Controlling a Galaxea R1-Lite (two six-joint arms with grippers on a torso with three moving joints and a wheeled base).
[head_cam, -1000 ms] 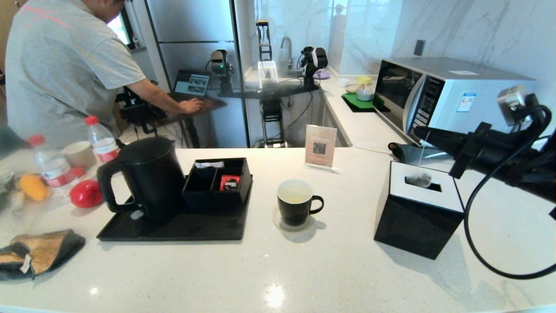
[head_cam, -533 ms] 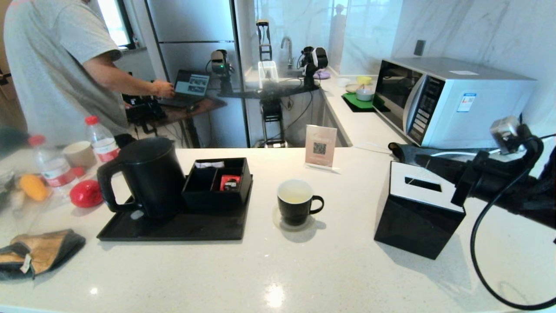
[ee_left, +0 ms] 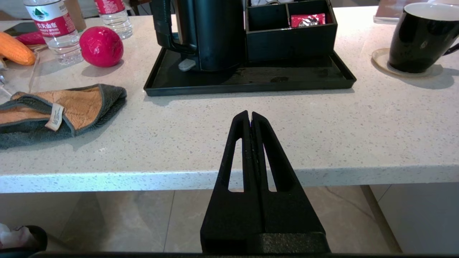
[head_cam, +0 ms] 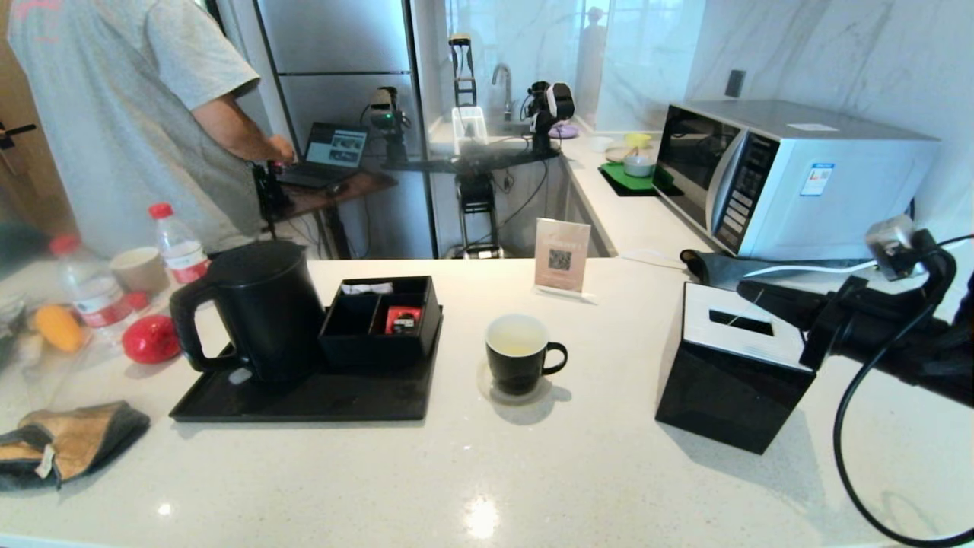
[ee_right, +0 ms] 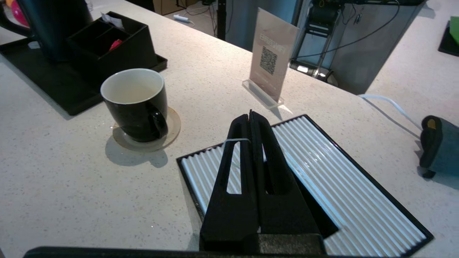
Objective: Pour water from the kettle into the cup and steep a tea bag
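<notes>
R gripper (ee_right: 250, 115) pinches string (ee_right: 235, 140) (bottle (ee_left: 53, 27): "农夫山泉") — cup (head_cam: 519, 354) apart.

We see a pale speckled stone worktop (head_cam: 487, 457). Directly on it lie a flat black tray (head_cam: 304, 399), a round tan coaster (head_cam: 487, 392), a glossy black box with a ribbed white top (head_cam: 730, 388), a folded grey-and-tan cloth (head_cam: 65, 445), a red ball (head_cam: 151, 339) and a small acrylic sign stand (head_cam: 561, 259).

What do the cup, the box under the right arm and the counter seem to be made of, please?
Cup: probably glazed ceramic; glossy black outside with highlights, white inside.
Box: likely glossy black acrylic or plastic walls that mirror the counter, under a ribbed, silvery lid that could be metal or plastic.
Counter: speckled white stone or quartz look, polished, with lamp glare.
</notes>
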